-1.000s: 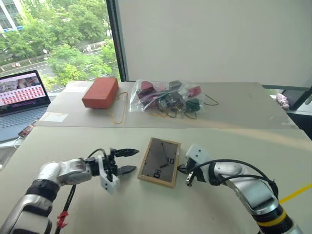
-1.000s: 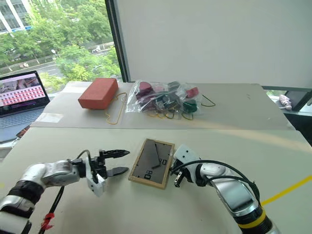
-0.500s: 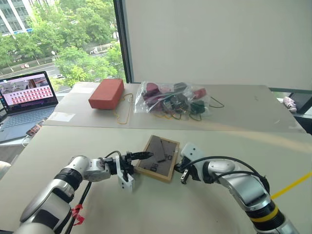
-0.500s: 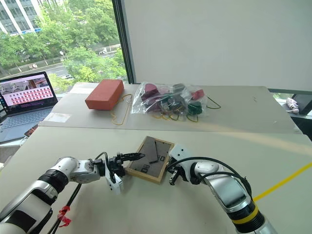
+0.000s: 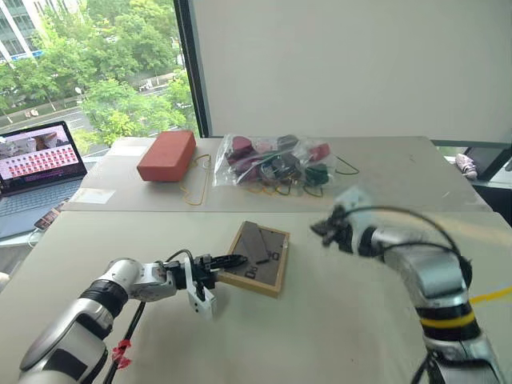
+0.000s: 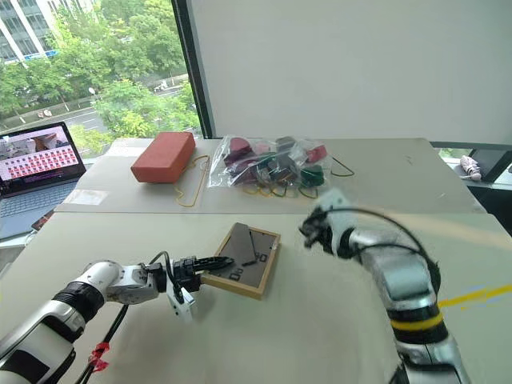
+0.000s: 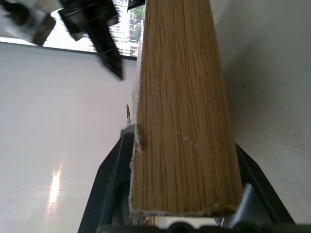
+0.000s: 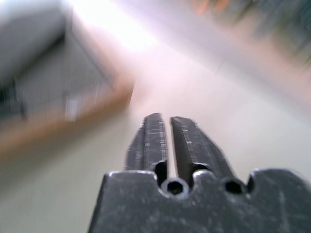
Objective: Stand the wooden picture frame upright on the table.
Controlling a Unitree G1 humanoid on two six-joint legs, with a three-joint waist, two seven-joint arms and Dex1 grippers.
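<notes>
Clamping the wooden picture frame (image 5: 258, 256) edge now (back panel up), left gripper (image 5: 232, 266) tilts it; right gripper (image 5: 322, 231), fingers nearly together, has lifted clear.

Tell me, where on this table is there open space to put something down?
The table is bare in front of the wooden picture frame, and to its right under the raised right gripper. The far side is crowded: the red block and the bag of clips.

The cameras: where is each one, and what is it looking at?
Eye views: on the head, looking down over both arms at the table.
Left wrist view: along the left claw, clamped on the wooden picture frame.
Right wrist view: along the right claw, raised over the table.
Shared: every view shows the frame.
</notes>
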